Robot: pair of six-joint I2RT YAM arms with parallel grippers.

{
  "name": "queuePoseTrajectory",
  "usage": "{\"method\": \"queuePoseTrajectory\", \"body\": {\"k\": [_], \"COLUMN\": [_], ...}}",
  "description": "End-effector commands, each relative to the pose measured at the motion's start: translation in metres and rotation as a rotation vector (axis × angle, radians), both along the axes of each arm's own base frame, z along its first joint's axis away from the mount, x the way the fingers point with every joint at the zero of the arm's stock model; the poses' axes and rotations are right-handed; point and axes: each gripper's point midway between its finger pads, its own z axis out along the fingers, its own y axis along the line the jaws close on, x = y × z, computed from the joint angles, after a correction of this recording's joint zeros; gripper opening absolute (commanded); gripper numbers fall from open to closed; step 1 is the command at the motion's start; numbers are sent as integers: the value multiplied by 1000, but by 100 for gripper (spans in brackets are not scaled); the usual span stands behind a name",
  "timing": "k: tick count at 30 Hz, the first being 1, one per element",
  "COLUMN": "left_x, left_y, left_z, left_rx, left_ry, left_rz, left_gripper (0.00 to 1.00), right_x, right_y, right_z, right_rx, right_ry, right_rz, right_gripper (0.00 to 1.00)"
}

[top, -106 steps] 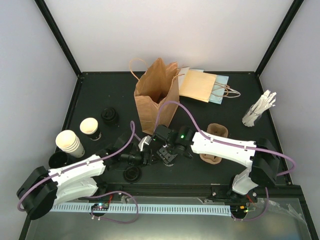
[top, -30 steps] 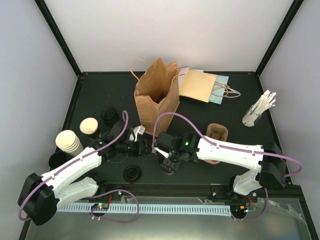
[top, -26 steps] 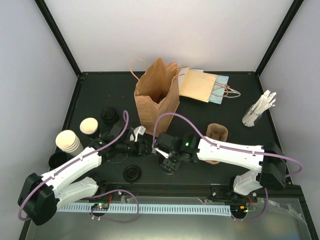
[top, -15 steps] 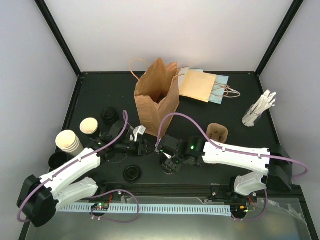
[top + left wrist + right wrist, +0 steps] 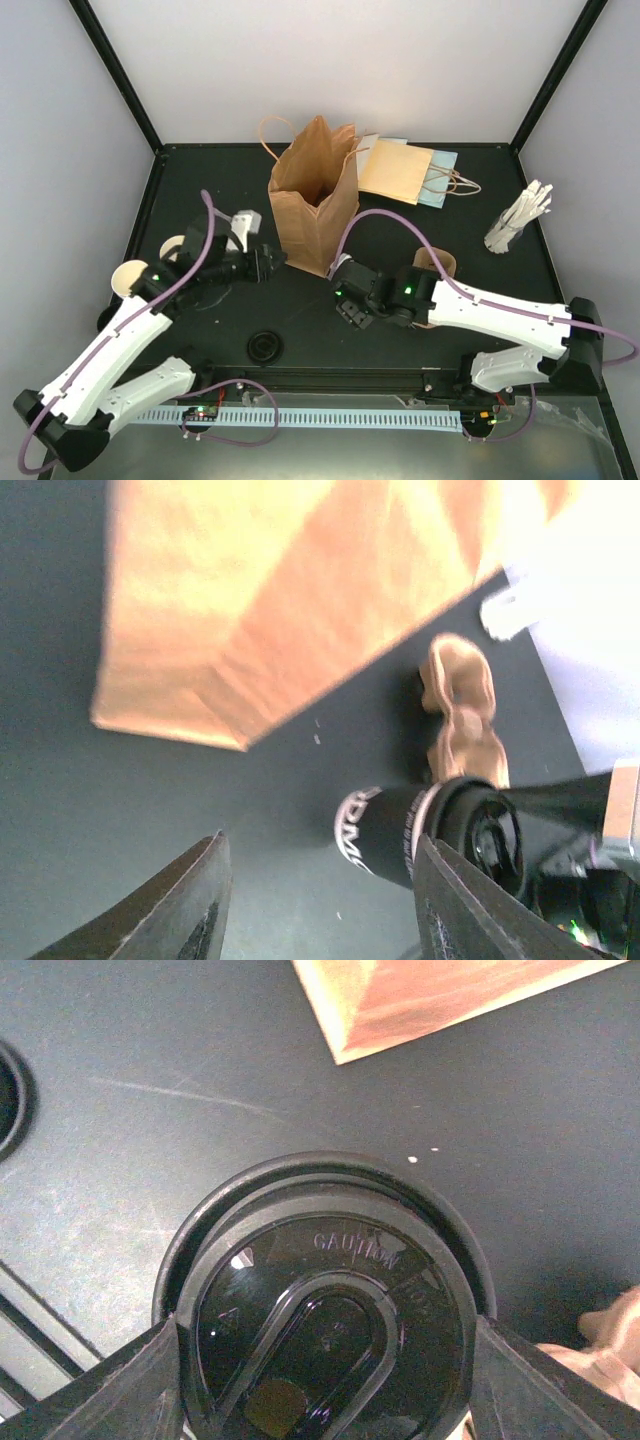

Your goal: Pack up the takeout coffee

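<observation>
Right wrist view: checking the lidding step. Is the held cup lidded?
Yes, a black round lid marked CAUTION caps the black-sleeved paper cup in the right gripper.

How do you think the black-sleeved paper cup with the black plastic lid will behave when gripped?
The black-sleeved paper cup, held in the right gripper, probably has thin walls that dent under a hard squeeze. Its black plastic lid may pop off if pressed sideways. Its round side would likely roll if laid down.
</observation>
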Motion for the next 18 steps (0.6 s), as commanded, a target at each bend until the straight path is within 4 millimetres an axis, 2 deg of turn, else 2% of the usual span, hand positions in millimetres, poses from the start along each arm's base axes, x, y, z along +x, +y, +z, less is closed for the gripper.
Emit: {"method": "queuePoseTrajectory", "body": {"k": [1,4,8,10,11,13,18], "left_x": [22,42,75,93,103,126,165], "left_y": [45,52,49,44,43,37,31], "left_z": [48,79,106,112,113,101,85], "left_rx": [160,179,225,281,312,382,513], "left_ry": [-134,-162,-172,-174,-169,-122,-63], "left_rz": [159,193,175,139,134,112,79], "left_gripper": [53,58,81,95,98,99,99], "right_x": [17,18,16,16,16,15,15], "right_y": [-19,-24,-30,-35,-38,-44,-57], "right_z": [26,35,48,52,55,60,78], "right_rx": [25,57,88,92,95,100,133], "right_ry": [-69,-72,-81,-87,-88,-90,-114], "right_rz": [-96,-103,-106,-115,-122,-134,-166], "right_gripper": [65,64,64,64,64,64,64]}}
